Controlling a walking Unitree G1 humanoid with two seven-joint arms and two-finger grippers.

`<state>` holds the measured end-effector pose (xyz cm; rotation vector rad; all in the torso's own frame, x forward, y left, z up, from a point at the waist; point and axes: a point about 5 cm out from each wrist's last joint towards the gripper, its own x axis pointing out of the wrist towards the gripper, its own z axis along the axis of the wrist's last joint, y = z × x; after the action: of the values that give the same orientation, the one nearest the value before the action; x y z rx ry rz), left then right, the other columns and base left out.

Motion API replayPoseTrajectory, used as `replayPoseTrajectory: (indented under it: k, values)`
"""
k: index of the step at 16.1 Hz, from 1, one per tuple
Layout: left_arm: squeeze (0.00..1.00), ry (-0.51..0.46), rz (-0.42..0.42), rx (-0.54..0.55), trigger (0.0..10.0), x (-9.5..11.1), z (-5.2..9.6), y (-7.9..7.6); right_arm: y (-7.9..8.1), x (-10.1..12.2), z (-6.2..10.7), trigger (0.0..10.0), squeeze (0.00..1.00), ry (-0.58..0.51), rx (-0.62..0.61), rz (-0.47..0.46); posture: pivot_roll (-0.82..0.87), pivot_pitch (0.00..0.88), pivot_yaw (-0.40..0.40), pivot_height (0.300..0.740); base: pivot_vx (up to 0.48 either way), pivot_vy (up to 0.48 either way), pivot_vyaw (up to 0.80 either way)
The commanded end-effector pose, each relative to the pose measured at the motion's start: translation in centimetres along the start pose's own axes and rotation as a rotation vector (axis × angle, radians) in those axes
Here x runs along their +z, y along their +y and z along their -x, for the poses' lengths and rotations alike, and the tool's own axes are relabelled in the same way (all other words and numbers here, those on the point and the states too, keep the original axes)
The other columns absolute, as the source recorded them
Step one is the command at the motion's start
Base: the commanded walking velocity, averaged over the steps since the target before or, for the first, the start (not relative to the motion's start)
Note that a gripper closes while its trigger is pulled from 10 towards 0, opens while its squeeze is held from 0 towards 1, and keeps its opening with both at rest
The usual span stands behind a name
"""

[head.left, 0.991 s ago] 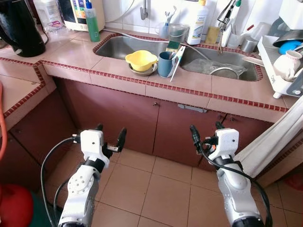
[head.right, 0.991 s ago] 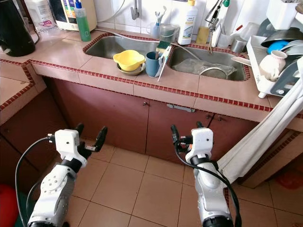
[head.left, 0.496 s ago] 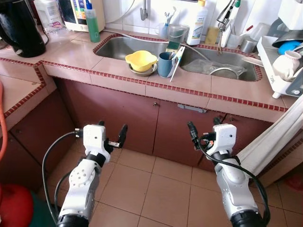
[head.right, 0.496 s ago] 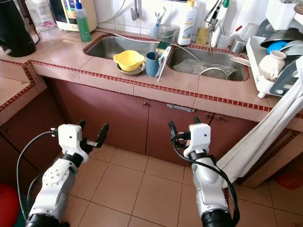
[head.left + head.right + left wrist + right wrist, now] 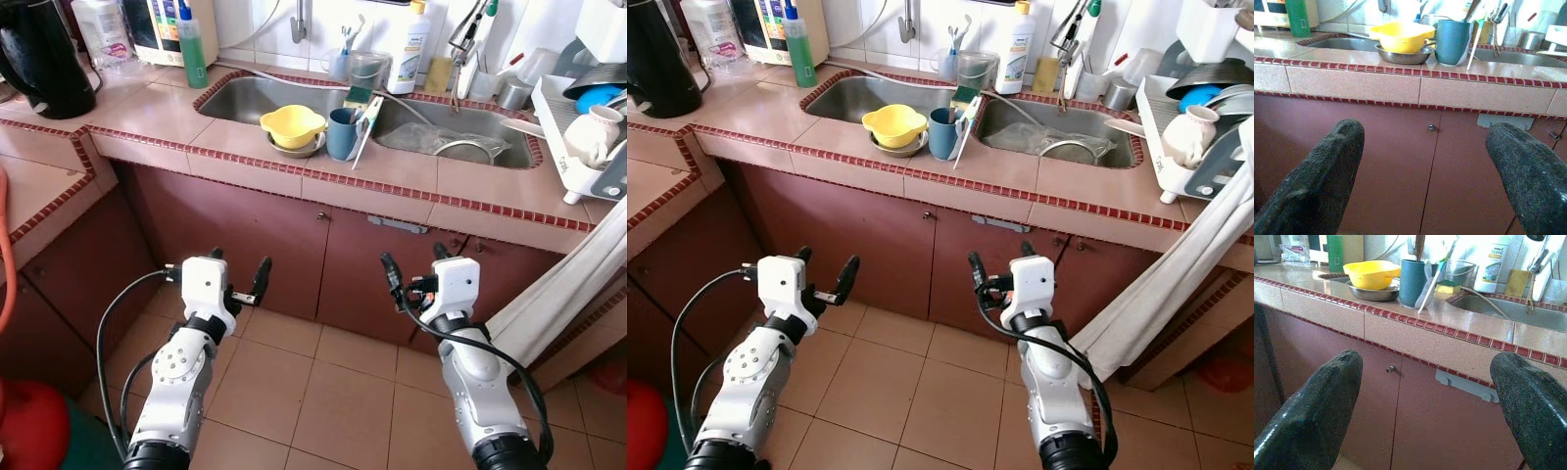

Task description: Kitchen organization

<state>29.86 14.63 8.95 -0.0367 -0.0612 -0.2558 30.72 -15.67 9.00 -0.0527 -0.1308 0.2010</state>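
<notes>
On the tiled counter between two sink basins sit a yellow bowl nested in a steel bowl and a blue cup holding utensils. Both arms are held low in front of the red-brown cabinet doors, well below the counter edge. My left gripper is open with nothing between its fingers. My right gripper is likewise open and empty, its fingers pointing toward the cabinet under the cup.
A black kettle and a green bottle stand at the back left. A dish rack with crockery sits at the right, with a white cloth hanging below it. A red object is on the floor at the left.
Both arms have edged toward the middle and reached a little nearer the cabinet doors. The fingers have stayed open and the counter items have not moved.
</notes>
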Motion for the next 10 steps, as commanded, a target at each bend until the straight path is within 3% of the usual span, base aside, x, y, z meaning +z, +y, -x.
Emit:
replayPoseTrajectory:
  k: [1, 3, 10]
  values:
    - [0.00, -0.017, -0.009, -0.006, 10.0, 0.5, -0.3, 0.1, -0.2, 0.4, -0.2, 10.0, 0.00, -0.016, -0.008, 0.008, -0.05, 0.000, -0.003, 0.740, 0.000, 0.000, 0.00]
    - [0.00, -0.033, -0.012, -0.006, 10.0, 0.9, -0.3, 0.3, -0.2, 0.5, -0.3, 10.0, 0.00, -0.020, -0.004, 0.013, -0.05, 0.000, -0.005, 0.740, 0.122, 0.000, 0.00]
    - [0.00, -0.066, -0.021, 0.018, 10.0, 1.8, -0.5, 1.0, 0.2, 0.8, -0.7, 10.0, 0.00, -0.032, 0.024, 0.026, -0.04, 0.000, -0.014, 0.740, 0.376, 0.000, 0.00]
